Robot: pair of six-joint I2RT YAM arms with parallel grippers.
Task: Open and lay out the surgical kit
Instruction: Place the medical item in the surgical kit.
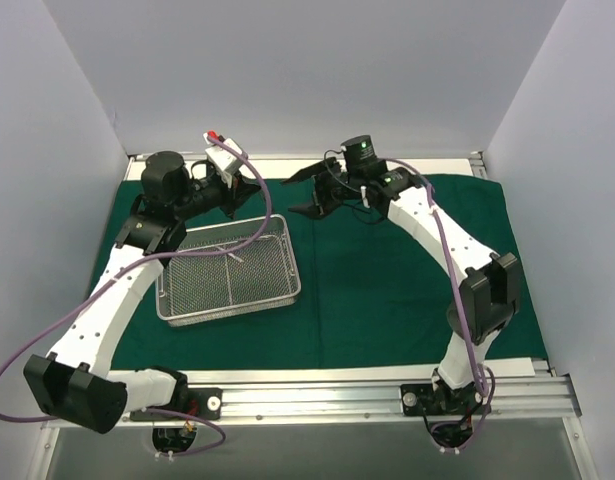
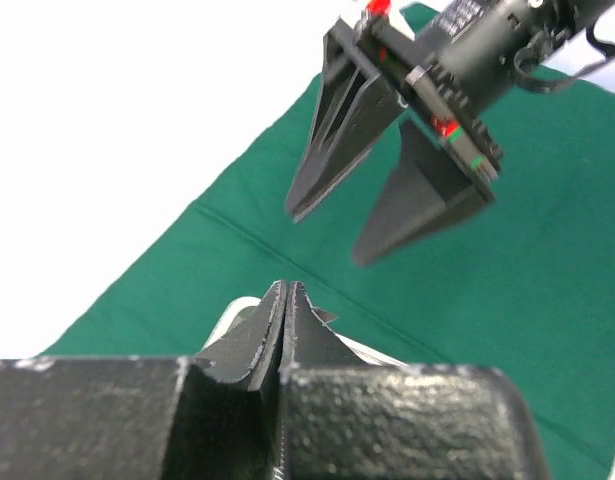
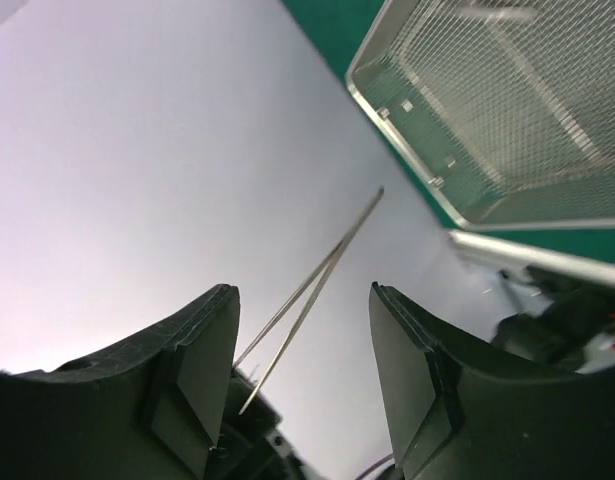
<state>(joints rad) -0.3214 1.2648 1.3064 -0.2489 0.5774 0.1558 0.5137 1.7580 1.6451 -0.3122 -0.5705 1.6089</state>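
The dark green cloth [image 1: 387, 280] lies spread flat over the table. On its left part stands the silver wire-mesh tray [image 1: 232, 312] with thin metal instruments [image 1: 232, 255] inside. My left gripper [image 1: 229, 200] hovers over the tray's back edge, its jaws pressed together [image 2: 288, 285]. Facing it from the right, my right gripper [image 1: 292, 195] hangs above the cloth with its fingers spread [image 2: 327, 238]. In the right wrist view, slim metal tweezers [image 3: 317, 270] stick out from my left gripper, beyond the open jaws [image 3: 302, 290], leaning toward the left finger. The tray [image 3: 407, 160] shows beyond them.
White walls close in the back and both sides. A metal rail [image 1: 387, 385] runs along the near edge, with both arm bases on it. Purple cables [image 1: 442, 240] trail along the arms. Bare green cloth [image 2: 547, 280] stretches right of the tray.
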